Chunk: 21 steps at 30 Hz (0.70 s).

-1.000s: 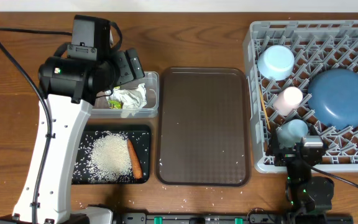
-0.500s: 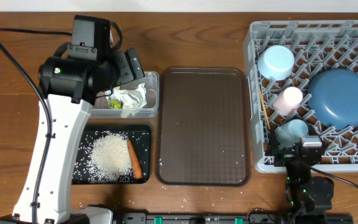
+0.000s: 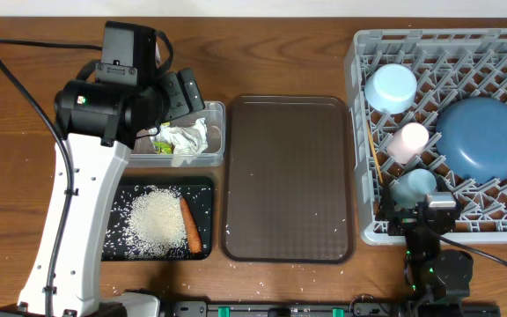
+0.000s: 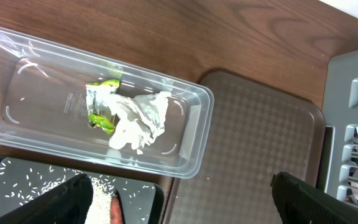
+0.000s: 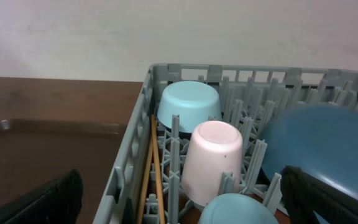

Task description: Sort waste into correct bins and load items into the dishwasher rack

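Overhead: nothing has moved over the last second and both arms sit still. The left fingers (image 3: pixel 190 90) hang over the back edge of the clear tub (image 3: pixel 216 132), spread, nothing in them. The wrapper (image 3: pixel 181 137) lies inside the tub. The black tray (image 3: pixel 120 189), just in front of the tub, holds the rice (image 3: pixel 157 222) in a pile with the carrot (image 3: pixel 190 225) beside it. The brown tray (image 3: pixel 289 176) in the middle carries only a few stray grains at its edges. The rack (image 3: pixel 356 132) on the right holds the plate (image 3: pixel 482 139), bowl (image 3: pixel 391 86), pink cup (image 3: pixel 408 141) and blue cup (image 3: pixel 415 185). The chopsticks (image 3: pixel 376 158) lie along its left wall.

Left wrist: both fingers sit at the bottom corners, wide apart, with an empty gap. The wrapper lies loose in the tub below and is not touched. A strip of rice and the carrot's tip show at the lower edge.

Right wrist: the right fingers (image 5: pixel 45 200) are spread and empty, looking into the rack. The pink cup and bowl sit upside down on the pegs, and the plate leans at right.

With no change, the task does not look done yet. The rice and carrot on the black tray look left.
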{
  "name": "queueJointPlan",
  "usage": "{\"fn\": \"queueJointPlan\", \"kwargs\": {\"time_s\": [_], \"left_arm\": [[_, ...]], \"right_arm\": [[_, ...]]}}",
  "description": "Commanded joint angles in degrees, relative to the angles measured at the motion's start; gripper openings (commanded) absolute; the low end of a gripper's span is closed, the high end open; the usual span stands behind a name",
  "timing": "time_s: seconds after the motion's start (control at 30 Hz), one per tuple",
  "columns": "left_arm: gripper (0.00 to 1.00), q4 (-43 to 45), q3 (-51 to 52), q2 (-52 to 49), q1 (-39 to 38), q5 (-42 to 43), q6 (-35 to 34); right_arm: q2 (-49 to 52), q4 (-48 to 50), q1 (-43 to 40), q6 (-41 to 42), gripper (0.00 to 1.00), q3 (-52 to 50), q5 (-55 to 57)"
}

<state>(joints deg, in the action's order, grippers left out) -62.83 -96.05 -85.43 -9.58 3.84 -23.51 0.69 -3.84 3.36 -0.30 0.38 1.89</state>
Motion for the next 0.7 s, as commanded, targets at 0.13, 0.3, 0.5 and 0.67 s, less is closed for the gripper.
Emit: {"fn": "queueJointPlan", "kwargs": {"time_s": [0.13, 0.3, 0.5, 0.67], "left_arm": [[0.94, -0.1, 0.5, 8.0, 0.0, -4.6, 0.6], [0.94, 0.1, 3.0, 19.2, 0.0, -10.3, 0.6], [0.94, 4.5, 14.4, 36.2, 0.0, -11.5, 0.6], [0.94, 9.5, 28.7, 51.3, 0.0, -12.1, 0.6]], "right_arm": [[-0.4, -0.3, -0.7, -0.6, 0.99, -0.1, -0.4], [-0.4, -0.3, -0.7, -0.6, 0.99, -0.1, -0.4], [-0.4, -0.3, -0.7, -0.6, 0.99, -0.1, -0.4], [-0.4, -0.3, -0.7, -0.6, 0.99, -0.1, -0.4]]}}
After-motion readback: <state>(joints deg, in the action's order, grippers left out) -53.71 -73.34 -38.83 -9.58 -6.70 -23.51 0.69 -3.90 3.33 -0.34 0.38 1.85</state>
